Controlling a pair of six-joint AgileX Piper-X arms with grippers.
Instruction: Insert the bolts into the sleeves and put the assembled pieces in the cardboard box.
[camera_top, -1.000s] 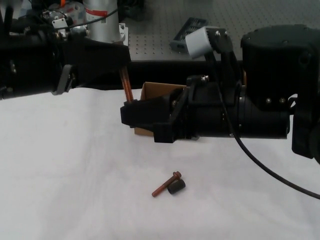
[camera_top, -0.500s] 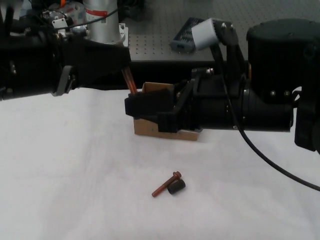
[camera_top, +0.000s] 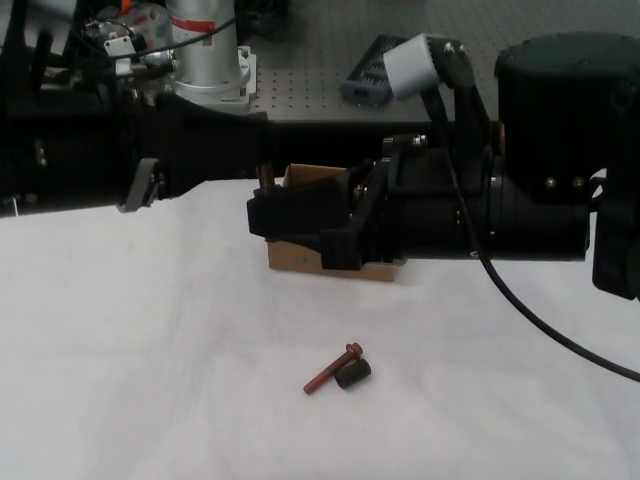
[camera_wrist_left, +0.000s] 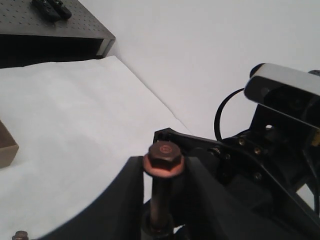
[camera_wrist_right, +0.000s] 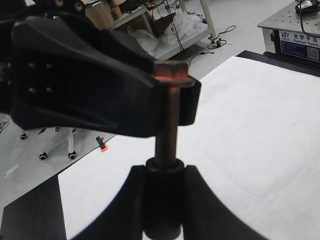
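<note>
right wrist view, right gripper (camera_wrist_right: 164, 175) clamping sleeve (camera_wrist_right: 162, 202), bolt (camera_wrist_right: 167, 120) standing in it, left gripper (camera_wrist_right: 172, 90) pinching bolt head — high view adds spare bolt (camera_top: 332, 367), spare sleeve (camera_top: 353, 375), cardboard box (camera_top: 293, 260)

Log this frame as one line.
state: bolt partly in sleeve | left gripper: shut on bolt | right gripper: shut on sleeve | spare bolt, spare sleeve: on cloth | box: on cloth
</note>
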